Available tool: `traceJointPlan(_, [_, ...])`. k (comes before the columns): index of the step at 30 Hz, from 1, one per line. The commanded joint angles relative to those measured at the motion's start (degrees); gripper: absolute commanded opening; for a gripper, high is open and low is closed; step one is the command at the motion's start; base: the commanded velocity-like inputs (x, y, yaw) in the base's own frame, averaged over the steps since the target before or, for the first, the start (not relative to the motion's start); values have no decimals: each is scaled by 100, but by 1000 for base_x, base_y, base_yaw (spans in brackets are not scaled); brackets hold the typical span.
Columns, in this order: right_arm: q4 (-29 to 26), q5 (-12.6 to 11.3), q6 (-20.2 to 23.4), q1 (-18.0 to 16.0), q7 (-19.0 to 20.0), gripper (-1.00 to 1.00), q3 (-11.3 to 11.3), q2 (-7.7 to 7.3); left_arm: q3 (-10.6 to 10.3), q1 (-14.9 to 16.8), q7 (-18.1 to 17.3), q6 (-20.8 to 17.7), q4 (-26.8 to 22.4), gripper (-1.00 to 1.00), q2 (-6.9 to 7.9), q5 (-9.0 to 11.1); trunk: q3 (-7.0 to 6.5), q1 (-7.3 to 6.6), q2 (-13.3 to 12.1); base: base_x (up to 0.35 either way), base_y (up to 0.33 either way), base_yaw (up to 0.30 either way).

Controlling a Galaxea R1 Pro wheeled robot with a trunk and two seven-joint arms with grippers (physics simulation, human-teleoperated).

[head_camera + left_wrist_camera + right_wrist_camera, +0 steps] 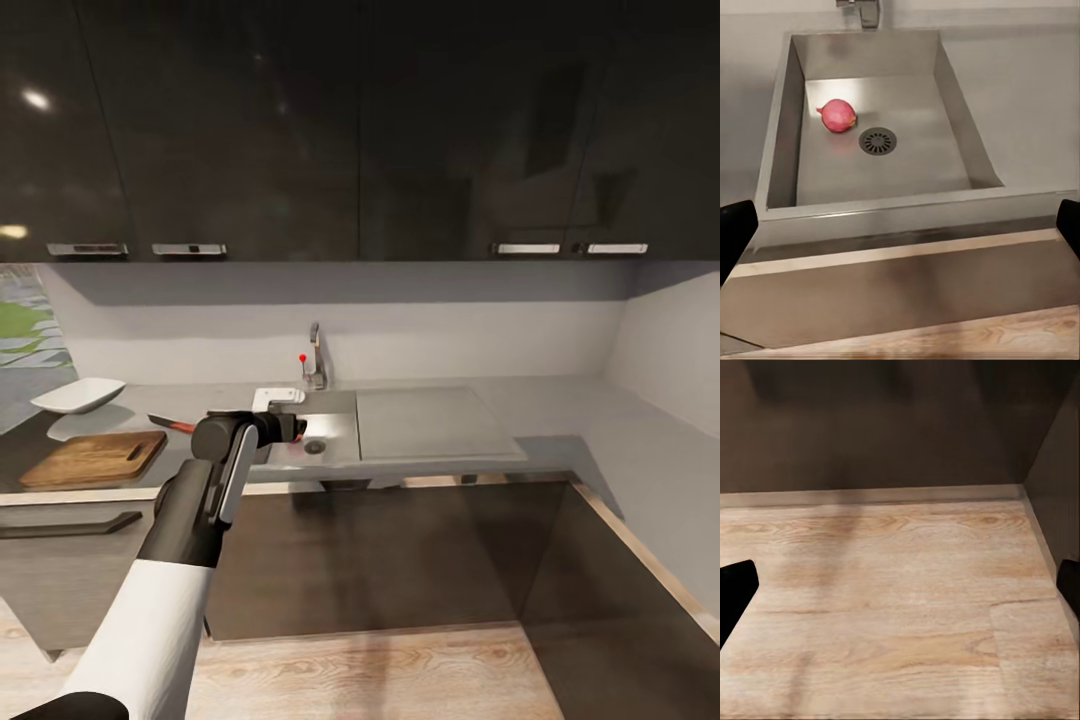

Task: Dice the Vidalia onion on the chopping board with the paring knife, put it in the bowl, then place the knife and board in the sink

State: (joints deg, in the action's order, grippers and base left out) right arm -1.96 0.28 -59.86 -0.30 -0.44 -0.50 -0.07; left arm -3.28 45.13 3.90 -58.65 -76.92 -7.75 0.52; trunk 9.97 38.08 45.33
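Right gripper (900, 585): fingers are seen spread wide at the frame edges, over bare wooden floor (885, 607) before dark cabinet fronts (870, 427); nothing is held.
Left gripper (900, 225): jaws are held apart and empty, reached out in front of the sink (784, 135).
Sink: set into the countertop (600, 420), drainboard (430, 420) beside the basin.
Vidalia onion (837, 115): pinkish-red, lying on the sink floor just beside the drain (878, 140).
Chopping board (95, 458): lying left of the sink, near the counter's front edge.
Paring knife (172, 424): probably the red-handled shape between board and sink; blurred.
Bowl (78, 395): white, placed behind the board.
Faucet (315, 360): stood behind the sink, red knob beside it.
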Motion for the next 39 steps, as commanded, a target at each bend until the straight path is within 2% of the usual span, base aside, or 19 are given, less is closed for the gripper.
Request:
traceJointPlan(1, [24, 2, -14, 0, -4, 100, -2, 3, -6, 5, 32, -24, 5, 100, 0, 10, -10, -21, -35, 0, 0, 0])
traceJointPlan(5, [91, 6, -14, 85, 6, 100, -3, 9, -6, 5, 29, -17, 103, 100, 1, 10, -82, -109, -195, 0, 0, 0])
traceJointPlan(9, [104, 25, -14, 629, 15, 100, -3, 20, -6, 5, 31, -15, 199, 100, 1, 10, -154, -197, -356, 0, 0, 0])
traceJointPlan(11, [102, 29, -14, 797, 16, 100, -3, 22, -6, 5, 31, -15, 227, 100, 1, 10, -189, -241, -436, 0, 0, 0])
traceJointPlan(15, [67, 35, -14, 926, 16, 100, -3, 7, -6, 6, 30, -15, 247, 100, 1, 10, -261, -329, -596, 0, 0, 0])
traceJointPlan(19, [-935, 23, -14, 989, -46, 100, 41, -75, -6, 6, 31, -15, 256, 100, 1, 10, -333, -417, -757, 0, 0, 0])
traceJointPlan(22, [-2106, 5, -14, 995, -107, 100, 54, -94, -6, 5, 31, -15, 257, 100, 1, 10, -387, -483, -877, 0, 0, 0])
traceJointPlan(28, [-3442, 14, 953, 997, -375, 100, 59, -115, -6, 5, 32, -15, 264, 100, 1, 10, -495, -614, -1118, 0, 0, 0])
traceJointPlan(34, [-3817, 16, 1054, 997, -415, 100, 40, -91, -6, 8, 28, -15, 284, 100, 1, 10, -602, -746, -1358, 0, 0, 0])
traceJointPlan(39, [-3811, 12, 974, 997, -421, 100, 33, -111, -6, 8, 25, -15, 324, 100, 1, 10, -692, -856, -1559, 0, 0, 0])
